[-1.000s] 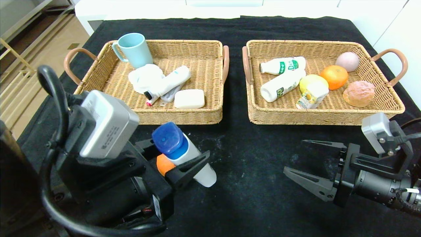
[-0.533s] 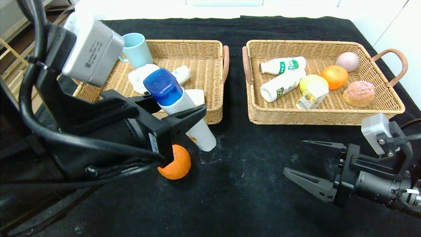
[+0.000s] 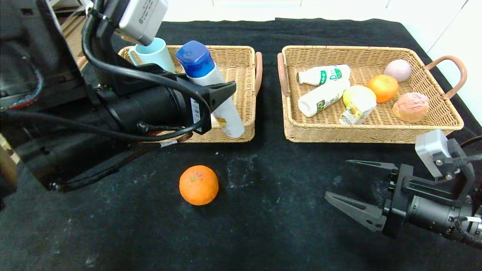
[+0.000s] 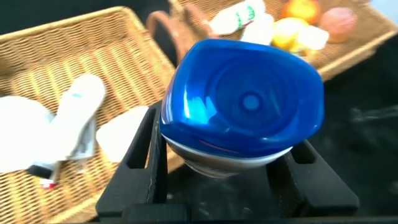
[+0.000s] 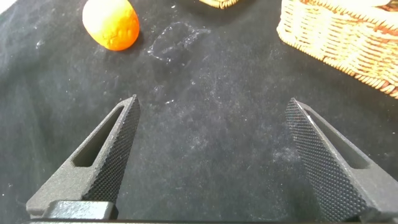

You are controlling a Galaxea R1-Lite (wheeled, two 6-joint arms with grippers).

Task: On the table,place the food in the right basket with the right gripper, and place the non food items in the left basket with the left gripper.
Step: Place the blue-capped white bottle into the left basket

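Black-clothed tabletop (image 3: 286, 210) with faint white smudges, two shallow tan wicker trays side by side at the far half, pale floor and white furniture beyond

Held above the near edge of the left wicker basket (image 3: 241, 56): tall white tube bottle with a blue cap (image 3: 211, 88), cap up and leaning, pinched across its body by the bulky black left hand (image 3: 216, 96). Not yet let go; a non-food item, so judged to be a release away from sorted. Seen from the left wrist, blue cap filling the view between the two long fingers, basket weave below

Already lying in that left basket: pale blue mug (image 3: 152, 56), wavy white bottle with a black brush tip (image 4: 68, 124), a crumpled white cloth (image 4: 18, 134) and a white bar-like block (image 4: 118, 134), largely hidden behind the arm in the head view

Already in the right wicker basket (image 3: 433, 124): two white milk bottles with green labels (image 3: 324, 86), yellow lemon (image 3: 356, 94), small yellow-white juice carton (image 3: 356, 109), an orange (image 3: 382, 87), a pinkish round ball (image 3: 398, 69) and a brown bun-like lump (image 3: 411, 106)

Left over: one loose orange fruit (image 3: 198, 184) on the bare cloth, in front of the left basket, well apart from both trays. Food, so work for the other arm. Black right hand (image 3: 348, 182) with pointed fingers spread wide, empty, low over the cloth in front of the right basket, the loose orange ahead of it to its left

Roughly near the end: one drop pending, one fruit to fetch
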